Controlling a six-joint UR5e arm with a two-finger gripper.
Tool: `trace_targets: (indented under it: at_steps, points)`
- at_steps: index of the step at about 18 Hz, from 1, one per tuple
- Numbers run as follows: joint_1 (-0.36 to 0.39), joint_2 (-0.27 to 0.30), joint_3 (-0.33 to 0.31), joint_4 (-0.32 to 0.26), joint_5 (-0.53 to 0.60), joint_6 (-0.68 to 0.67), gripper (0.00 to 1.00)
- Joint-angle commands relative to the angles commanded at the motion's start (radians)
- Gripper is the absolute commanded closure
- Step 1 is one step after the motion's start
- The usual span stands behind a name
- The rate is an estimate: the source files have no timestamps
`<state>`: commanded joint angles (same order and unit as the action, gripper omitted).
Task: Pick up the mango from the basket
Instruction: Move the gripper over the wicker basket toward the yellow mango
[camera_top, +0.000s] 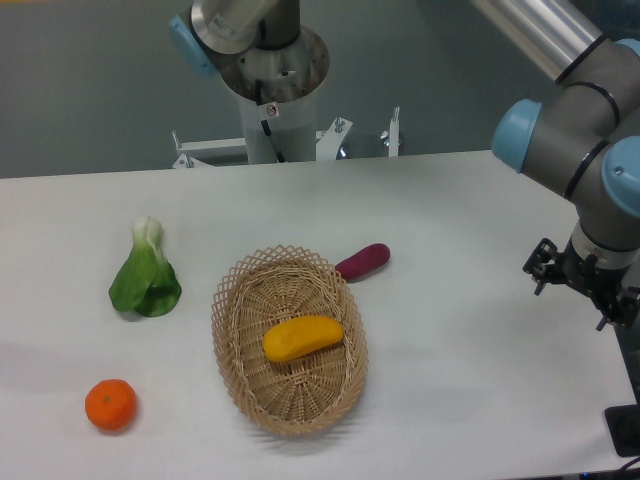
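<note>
The mango (302, 338) lies on its side in the middle of the basket (232, 330), its long axis running roughly left to right with the right end tipped slightly toward the far side of the table (450, 210). The basket is an oval of tan wicker with an open scalloped rim, and it holds nothing else that can be seen. Just beyond its far right rim, touching or nearly touching the weave, lies a dark purple oblong vegetable (363, 261). A leafy green vegetable with a pale stalk (146, 272) rests on the table to the left of the basket, well apart from it, and a round orange tangerine (110, 404) sits nearer the front left corner. The arm reaches in from the upper right, and its wrist end (590, 255) hangs above the right edge of the table, well away from the basket and the mango. The fingers of the gripper can be made out there, and they stand apart.
</note>
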<state>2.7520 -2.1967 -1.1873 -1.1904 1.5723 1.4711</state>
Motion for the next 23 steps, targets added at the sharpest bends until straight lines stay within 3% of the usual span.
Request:
trace_targets:
  at_steps: [6, 10, 13, 15, 18, 23]
  points:
    - [-0.029, 0.014, -0.034, 0.017, -0.011, -0.035, 0.0]
    - [-0.089, 0.018, -0.047, 0.023, -0.006, -0.205, 0.0]
    - [-0.139, 0.061, -0.115, 0.021, -0.015, -0.233, 0.0]
    - [-0.178, 0.097, -0.194, 0.032, -0.015, -0.242, 0.0]
    - [-0.242, 0.121, -0.262, 0.087, -0.018, -0.242, 0.0]
    - [-0.351, 0.161, -0.339, 0.091, -0.02, -0.245, 0.0]
